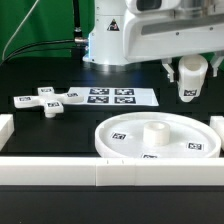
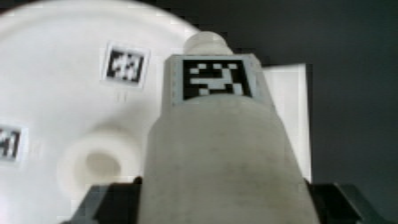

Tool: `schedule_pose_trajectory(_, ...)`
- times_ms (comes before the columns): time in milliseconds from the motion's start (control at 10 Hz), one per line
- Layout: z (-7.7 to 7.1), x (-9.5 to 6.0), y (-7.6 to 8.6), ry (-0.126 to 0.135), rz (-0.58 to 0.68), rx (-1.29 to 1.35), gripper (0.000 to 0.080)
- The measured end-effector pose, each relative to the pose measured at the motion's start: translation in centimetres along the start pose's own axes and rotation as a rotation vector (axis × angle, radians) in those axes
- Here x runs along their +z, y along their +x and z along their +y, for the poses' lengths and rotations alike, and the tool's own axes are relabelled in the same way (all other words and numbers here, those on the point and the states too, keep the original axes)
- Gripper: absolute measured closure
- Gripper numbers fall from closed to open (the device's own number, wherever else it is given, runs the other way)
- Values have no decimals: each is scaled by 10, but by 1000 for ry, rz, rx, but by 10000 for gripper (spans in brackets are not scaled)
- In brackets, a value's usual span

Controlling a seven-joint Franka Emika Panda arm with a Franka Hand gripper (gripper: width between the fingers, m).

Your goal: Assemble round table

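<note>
My gripper is shut on the short thick white cylinder and holds it in the air, above the table at the exterior view's right, past the far right rim of the round disc. The disc lies flat with its central hub upward. The cross-shaped piece lies flat at the exterior view's left. In the wrist view the tagged cylinder fills the middle between my dark fingers. The disc and its hub lie beyond it.
The marker board lies flat behind the disc. A long white rail runs along the front, and another rail end stands at the left. The robot's base stands at the back.
</note>
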State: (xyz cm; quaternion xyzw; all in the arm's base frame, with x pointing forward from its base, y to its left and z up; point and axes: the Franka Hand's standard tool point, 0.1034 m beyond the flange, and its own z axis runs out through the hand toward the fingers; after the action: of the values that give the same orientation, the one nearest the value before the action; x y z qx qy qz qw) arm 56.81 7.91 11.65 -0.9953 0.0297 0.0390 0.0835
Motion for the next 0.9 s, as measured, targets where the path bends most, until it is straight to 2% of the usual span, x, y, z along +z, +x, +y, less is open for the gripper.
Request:
schedule_pose_trajectory(100,3,-5,6,-6,81,-19,390)
schedule_pose_trajectory(400,6,-1,13,-25,292,-26,390)
schedule_pose_trajectory(600,15,-4,17,-49,436,-54,390)
schedule_pose_trajectory(700,22,-6,14,-64,525,-54,390)
schedule_pose_trajectory(800,28,-2,4,-76,565,-53,390)
schedule_pose_trajectory(900,31,-1,0,-76,537,-47,390)
